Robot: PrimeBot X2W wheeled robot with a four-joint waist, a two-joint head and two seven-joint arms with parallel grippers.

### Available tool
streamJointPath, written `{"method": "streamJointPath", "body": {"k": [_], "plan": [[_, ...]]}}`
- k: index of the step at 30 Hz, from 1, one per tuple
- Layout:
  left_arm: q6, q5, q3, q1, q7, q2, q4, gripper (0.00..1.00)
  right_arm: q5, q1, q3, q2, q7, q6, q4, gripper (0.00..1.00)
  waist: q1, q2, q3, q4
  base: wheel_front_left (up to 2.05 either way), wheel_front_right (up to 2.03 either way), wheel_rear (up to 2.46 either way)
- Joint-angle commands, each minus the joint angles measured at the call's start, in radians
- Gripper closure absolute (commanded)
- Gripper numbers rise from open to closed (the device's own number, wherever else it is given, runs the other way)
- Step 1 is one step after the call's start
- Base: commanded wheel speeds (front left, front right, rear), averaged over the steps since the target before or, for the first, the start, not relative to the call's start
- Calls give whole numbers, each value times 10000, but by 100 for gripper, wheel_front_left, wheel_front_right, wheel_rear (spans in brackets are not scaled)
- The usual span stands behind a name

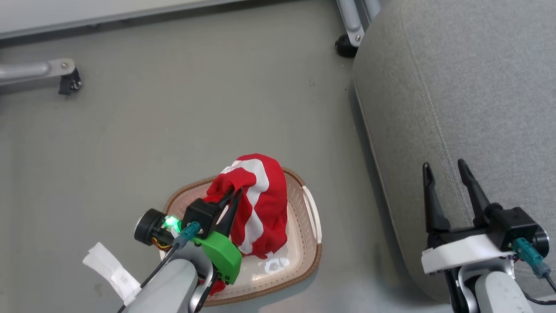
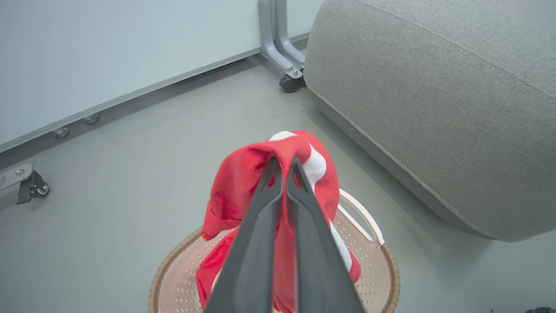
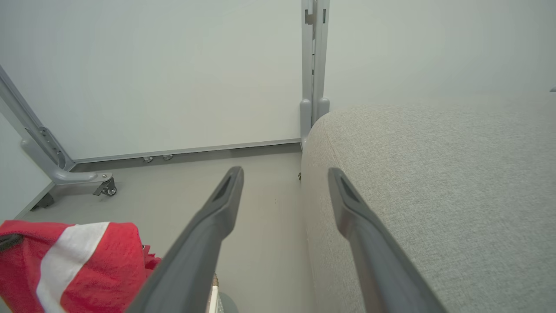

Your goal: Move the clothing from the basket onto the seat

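Low at my left, on the grey floor [image 1: 173,108]: 1 basket [image 1: 316,256], cream and perforated, with a brown woven-look rim, a white side handle [image 1: 312,213] toward the seat and a white label [image 1: 276,264] on its bottom.

Item, clothing [image 1: 265,204]: red cloth with broad white bands, bunched in a tall heap. Its top fold is drawn up above the rim and its lower folds hang into the basket. 1 further scrap of red [image 1: 217,287] shows at the near rim under my forearm; I cannot tell if it is a 2nd garment.

Item, left hand [image 2: 284,161]: 2 dark fingers pressed together over the basket, pinching the clothing's top fold at their tips. Cloth spills down either side of them.

Item, right hand [image 1: 445,166]: 2 fingers spread wide with nothing between them. It sits over the seat's rounded edge, well apart from the basket.

Item, seat [image 1: 456,87]: large grey woven cushion with a rounded edge and 1 stitched seam. It lies at my right, near the basket, with a strip of bare floor between them.

Surroundings: 1 black caster [image 1: 346,45] on a grey metal leg at the seat's far corner, and 1 more caster [image 1: 69,82] far left.
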Motion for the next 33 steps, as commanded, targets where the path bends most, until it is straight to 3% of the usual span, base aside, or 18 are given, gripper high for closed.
{"method": "streamJointPath", "body": {"k": [1,7,17,25,33], "plan": [[58,39,146,308,-36,34,-221,100,-111,253,115,-27,-35,1,72,0,1,0,-1507,541,0,0,0],[43,-44,912,1159,-35,-94,-1250,100,-276,867,365,-28,-33,1,207,0,1,0,-2460,587,0,0,0],[-208,-43,2153,1878,-23,-364,-2656,100,-254,1140,874,-26,-35,1,-38,0,1,0,-2773,590,0,0,0],[-458,29,2099,1403,-23,-724,-2955,100,-184,959,2183,-31,-35,1,112,0,1,0,-2822,631,0,0,0],[-584,-98,1568,604,281,-1105,-3287,100,524,250,4164,-26,-35,1,398,0,1,0,-2767,605,0,0,0]]}}
